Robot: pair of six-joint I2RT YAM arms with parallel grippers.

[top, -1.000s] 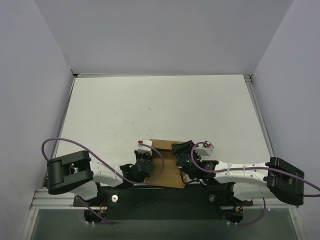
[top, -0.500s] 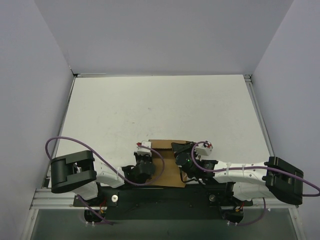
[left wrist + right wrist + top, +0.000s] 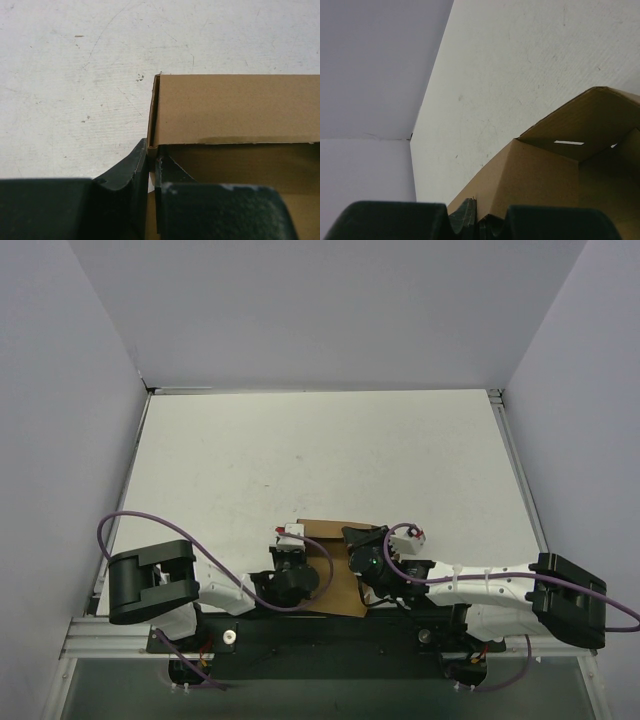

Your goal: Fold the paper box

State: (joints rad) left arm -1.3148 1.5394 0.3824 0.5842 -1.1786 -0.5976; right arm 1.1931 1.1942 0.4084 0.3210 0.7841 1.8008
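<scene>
Left pincer (image 3: 153, 152) clamped on the box (image 3: 235, 107) wall, lower centre of its view; right pincer (image 3: 476, 212) looks shut on another wall edge. Box sits on the table (image 3: 300, 450), bottom centre of the top view. I'd judge it light, thin and easily creased, so grip wall edges near folds.

Scuffed white table (image 3: 300, 450) w/ pale lilac walls (image 3: 320, 310), 3 sides.
</scene>
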